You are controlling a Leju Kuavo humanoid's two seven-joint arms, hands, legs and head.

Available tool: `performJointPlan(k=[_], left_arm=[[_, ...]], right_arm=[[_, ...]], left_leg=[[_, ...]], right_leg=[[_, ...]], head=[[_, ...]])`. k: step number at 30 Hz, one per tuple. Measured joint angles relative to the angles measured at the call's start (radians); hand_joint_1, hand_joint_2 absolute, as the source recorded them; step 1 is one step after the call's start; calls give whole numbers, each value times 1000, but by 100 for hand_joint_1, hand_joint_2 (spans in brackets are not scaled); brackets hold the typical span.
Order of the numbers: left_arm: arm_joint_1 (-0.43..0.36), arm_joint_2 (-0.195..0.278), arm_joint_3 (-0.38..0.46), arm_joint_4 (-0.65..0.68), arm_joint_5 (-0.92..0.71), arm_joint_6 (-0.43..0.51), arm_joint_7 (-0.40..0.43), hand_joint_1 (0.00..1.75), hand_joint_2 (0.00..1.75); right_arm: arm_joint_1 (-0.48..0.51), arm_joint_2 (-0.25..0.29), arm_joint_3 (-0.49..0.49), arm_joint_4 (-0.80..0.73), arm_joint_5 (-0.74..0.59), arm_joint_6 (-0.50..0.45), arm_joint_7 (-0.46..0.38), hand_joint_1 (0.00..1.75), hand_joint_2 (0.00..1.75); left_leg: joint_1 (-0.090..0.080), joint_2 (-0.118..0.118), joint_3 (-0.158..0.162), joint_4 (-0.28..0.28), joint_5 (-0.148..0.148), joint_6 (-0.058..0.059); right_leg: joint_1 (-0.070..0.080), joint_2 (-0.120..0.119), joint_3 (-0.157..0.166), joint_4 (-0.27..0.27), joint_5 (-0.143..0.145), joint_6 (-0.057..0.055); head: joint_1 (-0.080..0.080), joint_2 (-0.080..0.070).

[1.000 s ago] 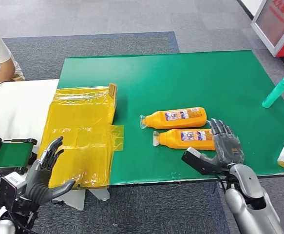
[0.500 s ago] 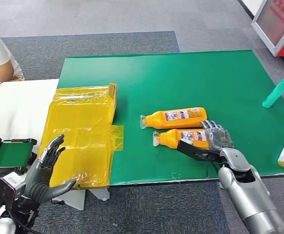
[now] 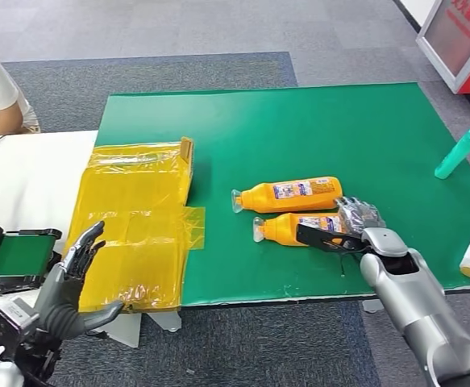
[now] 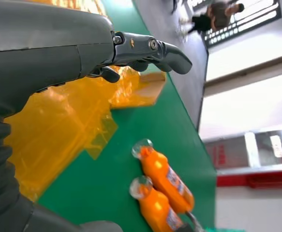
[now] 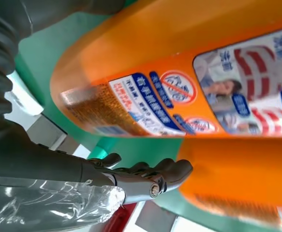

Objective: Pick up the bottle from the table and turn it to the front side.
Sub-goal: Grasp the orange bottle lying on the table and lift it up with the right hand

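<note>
Head view: we noted two orange bottles lying side by side on the green table [image 3: 354, 121], caps toward the robot's left. The right hand [image 3: 354, 222] sat at the base end of the nearer orange bottle [image 3: 299, 229], thumb stretched along its near side, fingers over the far side. We could not tell whether the fingers had closed. The bottle lay flat on the mat, not lifted. The farther orange bottle [image 3: 290, 194] was untouched. The left hand [image 3: 76, 278] hovered off the table edge near the yellow plastic sheet [image 3: 131, 222], fingers spread, holding nothing.

Left wrist view: the left hand's fingers were apart and bare; both bottles lay beyond on the green.

Right wrist view: the label of the nearer bottle was very close, the thumb [image 5: 146, 176] extended beside it with green showing between; contact unclear.

Our judgement: reach done, grasp at most beginning; lifting and turning to the front side remained.
</note>
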Motion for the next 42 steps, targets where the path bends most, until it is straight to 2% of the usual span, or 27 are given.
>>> performJointPlan(k=[8,16,20,24,29,35,42], left_arm=[[-1,15,-41,-51,-58,24,-51,0,175],[-2,39,-86,-88,-13,9,-67,0,175],[-2,45,-88,-90,1,-1,-67,0,175],[-2,49,-90,-90,10,-5,-67,0,175],[-3,50,-92,-90,20,-12,-64,0,175],[-5,50,-92,-89,32,-22,-61,0,175],[4,49,-91,-89,34,-29,-69,0,175]], right_arm=[[-74,10,74,142,29,50,-2,0,175],[-131,25,125,224,50,103,-16,0,175],[-153,31,142,255,53,116,-26,65,175],[-164,35,150,273,48,117,-37,175,175],[-170,39,154,281,14,109,-57,175,175],[-164,45,129,278,-124,69,-111,175,175],[-93,46,75,202,-263,-9,-165,175,175]], left_leg=[[0,0,0,0,0,0],[0,0,1,0,0,0],[0,0,2,0,1,0],[0,0,2,0,2,-1],[0,0,2,0,2,-1],[0,0,2,0,2,-1],[0,0,2,0,2,-1]], right_leg=[[0,0,0,0,0,0],[0,0,1,0,1,0],[0,0,2,0,1,0],[0,0,2,0,1,0],[0,0,2,0,1,0],[0,0,1,0,2,-1],[0,0,1,0,2,-1]], head=[[0,0],[0,0],[0,0],[0,0],[0,0],[0,0],[0,0]])
